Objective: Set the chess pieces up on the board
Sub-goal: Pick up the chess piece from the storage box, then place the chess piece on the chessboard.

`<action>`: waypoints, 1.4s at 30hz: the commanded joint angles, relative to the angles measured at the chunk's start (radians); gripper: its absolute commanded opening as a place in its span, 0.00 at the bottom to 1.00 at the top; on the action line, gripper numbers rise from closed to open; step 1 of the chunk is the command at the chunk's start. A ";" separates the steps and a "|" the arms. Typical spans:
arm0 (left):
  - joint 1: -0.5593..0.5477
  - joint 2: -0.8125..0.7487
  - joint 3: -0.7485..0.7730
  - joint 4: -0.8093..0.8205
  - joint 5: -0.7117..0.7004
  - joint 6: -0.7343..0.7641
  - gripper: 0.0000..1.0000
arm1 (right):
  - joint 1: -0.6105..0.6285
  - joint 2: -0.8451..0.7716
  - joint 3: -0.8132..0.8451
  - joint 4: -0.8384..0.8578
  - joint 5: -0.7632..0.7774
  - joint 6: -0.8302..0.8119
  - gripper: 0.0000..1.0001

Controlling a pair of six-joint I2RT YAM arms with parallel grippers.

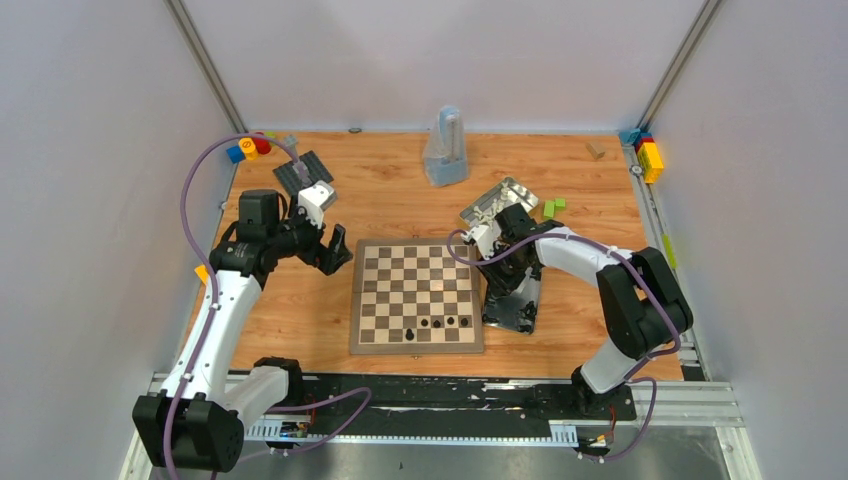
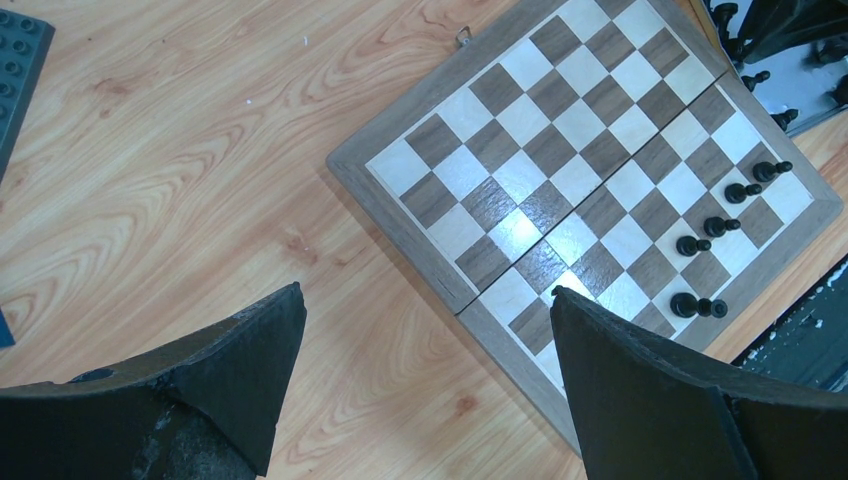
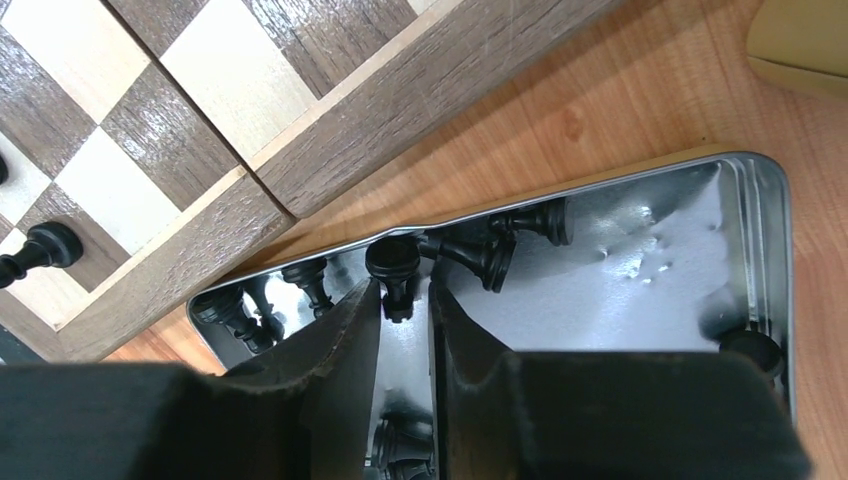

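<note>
Reaching with the right gripper (image 3: 405, 290) into the tin (image 3: 650, 290) just beside the right edge of the board (image 1: 357, 300), jaws narrowed to a slim gap around one black piece (image 3: 393, 262). Cannot tell from the wrist view about firm contact on both sides of its stem; looks close, perhaps touching on one side only. Holding the left gripper (image 2: 428, 292) over bare table (image 2: 200, 150) left of the board, jaws spread fully wide, gripping nothing.

Step in hand, by judgement: picking a black piece out of the tin. Far from done: only five black pieces (image 2: 720, 226) on the board, in the near rows from the middle toward the right; other pieces (image 3: 480, 255) lying jumbled in the tin; no white ones seen on the board.

To do it well:
- Close squarely on the stem below the head, not on the round head, likely to squirt out from hard pads.
- Confirm a pinch from both sides before lifting.
- Lift straight up, slowly, clear of the other pieces just beside and of the tin's rim.
- Mind the lean of the piece in the jaws; plan the wrist angle for setting it down on its base.
- Carry low over the border and lower onto the middle of a free square, apart from those on the board.
- Release only after base contact
</note>
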 commanded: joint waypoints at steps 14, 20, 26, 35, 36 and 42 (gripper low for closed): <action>-0.004 -0.028 -0.005 0.050 0.127 0.034 1.00 | 0.007 -0.112 0.102 -0.137 -0.001 -0.068 0.00; -0.029 -0.004 0.007 0.134 0.309 -0.070 0.96 | 0.071 -0.136 0.269 -0.194 -0.148 -0.044 0.00; -0.108 0.150 0.079 0.251 0.427 -0.292 0.90 | 0.157 -0.086 0.423 -0.171 -0.297 0.010 0.00; -0.259 0.388 0.223 0.258 0.479 -0.458 0.86 | 0.230 -0.057 0.517 -0.127 -0.324 0.047 0.00; -0.273 0.414 0.230 0.258 0.484 -0.474 0.85 | 0.232 -0.057 0.516 -0.125 -0.324 0.051 0.00; -0.318 0.484 0.276 0.220 0.508 -0.473 0.76 | 0.237 -0.058 0.504 -0.106 -0.312 0.072 0.00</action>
